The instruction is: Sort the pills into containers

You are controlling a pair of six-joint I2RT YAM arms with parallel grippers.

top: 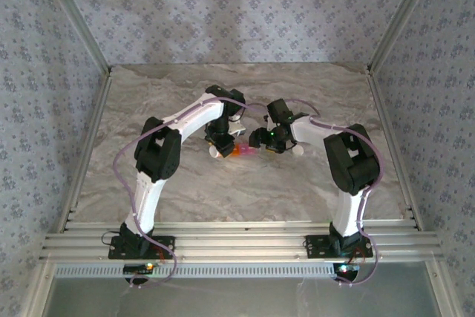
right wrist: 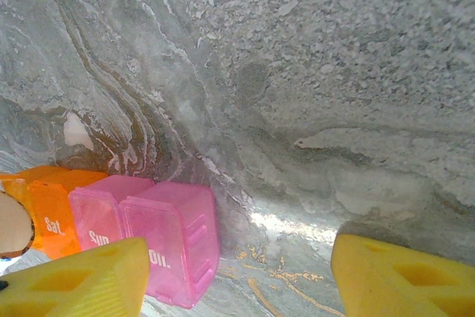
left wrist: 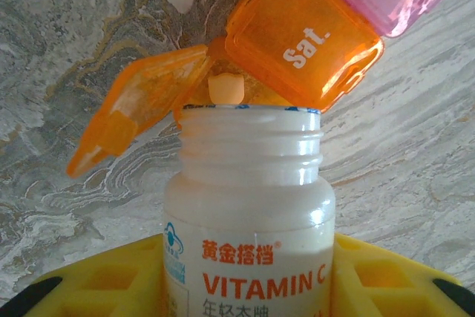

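One white Vitamin C bottle (left wrist: 249,213) sits clamped between the yellow fingers of the left end effector (left wrist: 249,291), its uncapped mouth pointing straight ahead at the orange compartment (left wrist: 300,35) of the containers (right wrist: 96,228) next to the one marked "Sat." The compartment's lid (left wrist: 141,105) stands flipped open beside it. A pale pill (left wrist: 226,88) rests at the bottle's rim. The right end effector (right wrist: 237,257) hangs over the marbled table (right wrist: 334,72) with jaws spread, the pink compartments (right wrist: 174,243) just beside one finger (right wrist: 74,280).

Uncapped vitamin bottle (left wrist: 249,217), open orange compartment (left wrist: 304,35)
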